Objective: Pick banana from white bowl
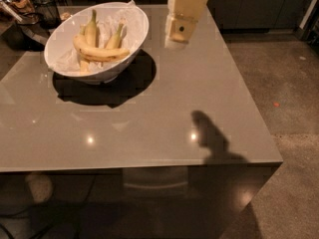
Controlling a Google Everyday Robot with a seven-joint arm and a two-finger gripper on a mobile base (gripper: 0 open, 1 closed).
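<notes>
Nearest the camera, the front edge of a glossy grey table is seen, with the dark shadow of the arm cast on its right half. Farther back on the left, the white bowl is set on the table, its rim slanted, lined with crumpled paper. The banana, long and curved, is laid across the bowl, over two shorter bananas with their stems pointed upward. To the right of the bowl, above the table and apart from the rim, the cream claw is held; whether it is wide or narrow cannot be told. The approach is judged to be the step in hand. The claw is best brought over the banana's middle, lined up across its curve, and lowered clear of the rim and the shorter fruit. Beyond, dark clutter is made out.
</notes>
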